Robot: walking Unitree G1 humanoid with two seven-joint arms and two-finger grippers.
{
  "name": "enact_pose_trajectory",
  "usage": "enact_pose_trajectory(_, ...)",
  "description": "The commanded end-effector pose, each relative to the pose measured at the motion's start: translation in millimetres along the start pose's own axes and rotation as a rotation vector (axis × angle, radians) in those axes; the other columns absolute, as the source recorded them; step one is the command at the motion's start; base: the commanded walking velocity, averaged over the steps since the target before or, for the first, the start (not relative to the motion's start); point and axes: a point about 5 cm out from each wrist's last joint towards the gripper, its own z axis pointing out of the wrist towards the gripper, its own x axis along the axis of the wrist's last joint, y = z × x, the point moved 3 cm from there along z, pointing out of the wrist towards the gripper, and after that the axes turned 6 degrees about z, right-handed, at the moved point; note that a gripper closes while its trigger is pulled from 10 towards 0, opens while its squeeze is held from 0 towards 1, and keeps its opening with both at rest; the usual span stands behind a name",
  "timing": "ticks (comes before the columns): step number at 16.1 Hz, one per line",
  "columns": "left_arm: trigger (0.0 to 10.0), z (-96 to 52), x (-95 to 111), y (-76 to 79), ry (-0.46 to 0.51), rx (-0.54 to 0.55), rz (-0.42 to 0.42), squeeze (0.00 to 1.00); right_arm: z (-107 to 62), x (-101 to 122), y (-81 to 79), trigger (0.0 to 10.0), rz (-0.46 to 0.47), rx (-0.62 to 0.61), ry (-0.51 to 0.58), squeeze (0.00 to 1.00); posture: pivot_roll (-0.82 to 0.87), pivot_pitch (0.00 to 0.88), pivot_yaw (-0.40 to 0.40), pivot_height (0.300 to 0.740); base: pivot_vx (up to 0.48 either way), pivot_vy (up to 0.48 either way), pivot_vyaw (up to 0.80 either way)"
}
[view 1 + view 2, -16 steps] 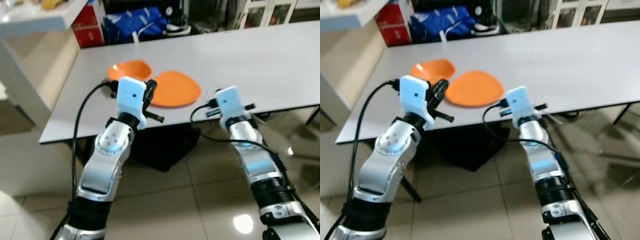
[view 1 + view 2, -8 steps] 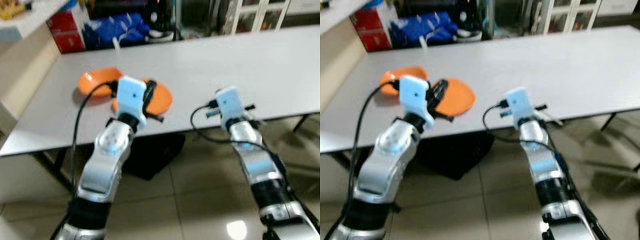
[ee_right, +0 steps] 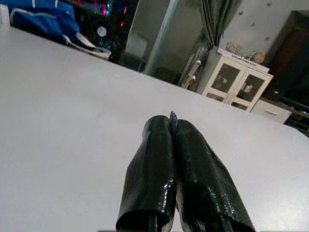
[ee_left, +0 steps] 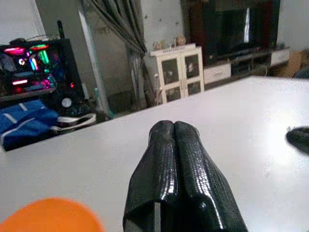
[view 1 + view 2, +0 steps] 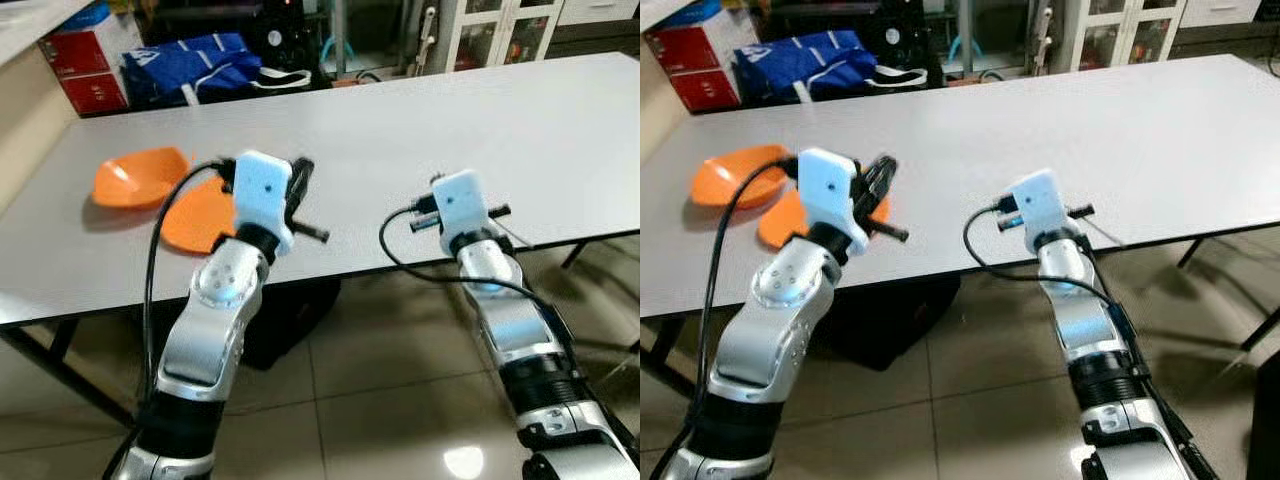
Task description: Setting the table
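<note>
Your left wrist view shows the left gripper [image 4: 175,126] with jaws pressed together; the right gripper [image 3: 171,121] looks the same, with something thin sticking out at its tips. From the head views, the orange bowl [image 5: 138,176] and plate [image 5: 197,216] sit near the tabletop's [image 5: 480,120] left front edge. Loads of bare tabletop rightward.

Both silver arms reach forward and up from the bottom of the head views, elbows bent, each wrist topped by a white camera block with a black cable looping off it. The left gripper [image 4: 175,126] has its two black fingers pressed flat together, tips meeting. The right gripper [image 3: 171,121] is likewise closed, its fingers [image 3: 149,174] touching along their length, with nothing visibly held between them.
</note>
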Motion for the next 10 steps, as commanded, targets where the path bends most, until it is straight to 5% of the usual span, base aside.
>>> enact_pose_trajectory(1,10.0,-2.6,-8.0,-11.6,-0.047,0.042,-0.027,0.00,2.1,10.6,-9.0,10.0,0.032,0.020,0.032,0.00,-0.19,0.014,0.100,0.740,0.000,0.000,0.00)
enact_pose_trajectory(2,10.0,-1.6,-25.1,-28.0,-0.133,0.147,-0.286,0.00,4.2,8.4,-3.9,10.0,0.116,-0.008,0.004,0.00,-0.19,0.014,0.101,0.740,0.000,0.000,0.00)
enact_pose_trajectory(3,10.0,-1.6,-28.5,-31.1,-0.146,0.168,-0.335,0.00,4.5,8.8,-2.9,10.0,0.114,-0.010,0.008,0.00,-0.19,0.013,0.101,0.740,0.000,0.000,0.00)
enact_pose_trajectory(10,10.0,2.7,-21.1,-26.5,-0.126,0.147,-0.237,0.00,5.1,9.0,-0.7,10.0,0.098,-0.011,0.010,0.00,-0.20,0.008,0.099,0.740,0.000,0.000,0.00)
